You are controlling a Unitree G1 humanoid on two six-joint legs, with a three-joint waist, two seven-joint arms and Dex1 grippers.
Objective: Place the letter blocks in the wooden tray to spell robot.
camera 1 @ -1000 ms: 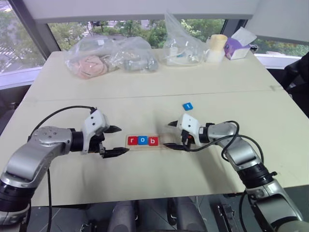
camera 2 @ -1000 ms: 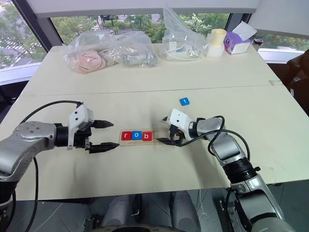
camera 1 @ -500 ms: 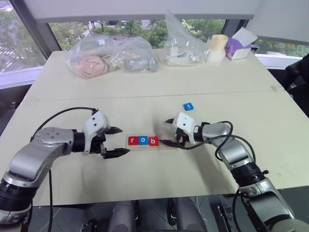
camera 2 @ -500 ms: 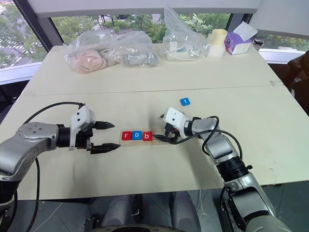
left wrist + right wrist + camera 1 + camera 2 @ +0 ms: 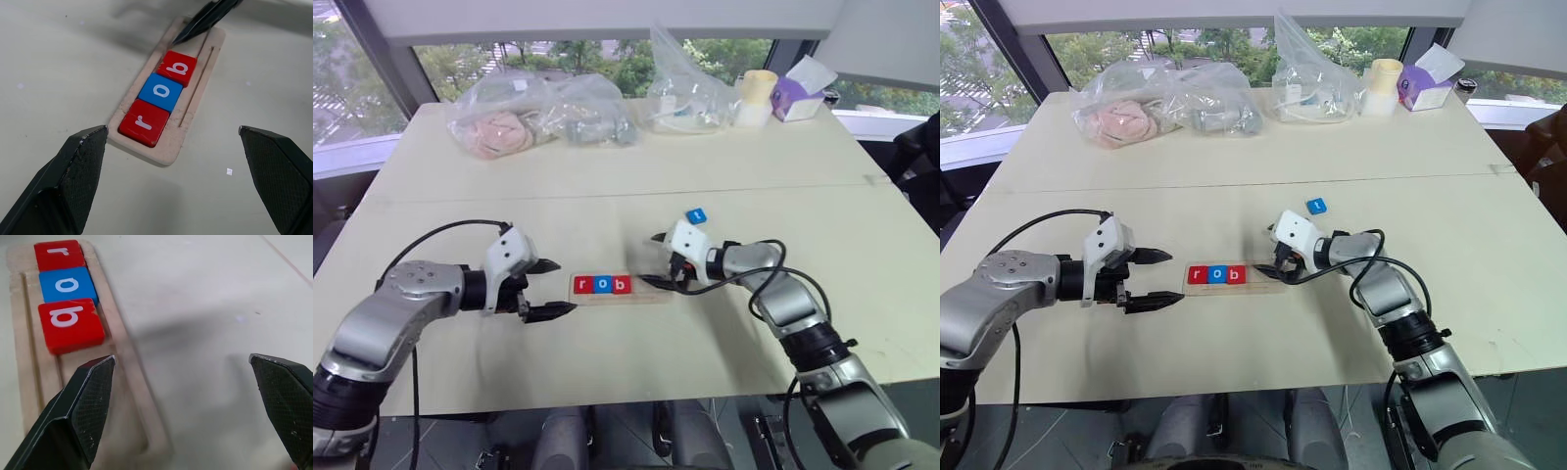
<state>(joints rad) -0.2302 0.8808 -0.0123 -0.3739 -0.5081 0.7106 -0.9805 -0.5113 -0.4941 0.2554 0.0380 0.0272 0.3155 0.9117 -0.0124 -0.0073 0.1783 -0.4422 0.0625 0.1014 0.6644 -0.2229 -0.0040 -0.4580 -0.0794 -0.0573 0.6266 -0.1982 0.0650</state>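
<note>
The wooden tray (image 5: 651, 291) lies at the middle of the table. Three letter blocks sit in its left part: red r (image 5: 582, 285), blue o (image 5: 602, 285), red b (image 5: 622, 285). They read r (image 5: 145, 122), o (image 5: 160, 92), b (image 5: 177, 68) in the left wrist view. A blue t block (image 5: 696, 215) lies loose on the table behind and right of the tray. My left gripper (image 5: 563, 286) hovers open just off the tray's left end, holding nothing. At the tray's bare right end (image 5: 44, 382), my right gripper (image 5: 649, 259) is open and holds nothing, one fingertip over the slot.
Along the back of the table stand clear plastic bags (image 5: 533, 117) with soft items, another bag (image 5: 680, 93), a cream cup (image 5: 754, 96) and a purple tissue box (image 5: 798, 93). A seam (image 5: 783, 184) runs across the tabletop behind the tray.
</note>
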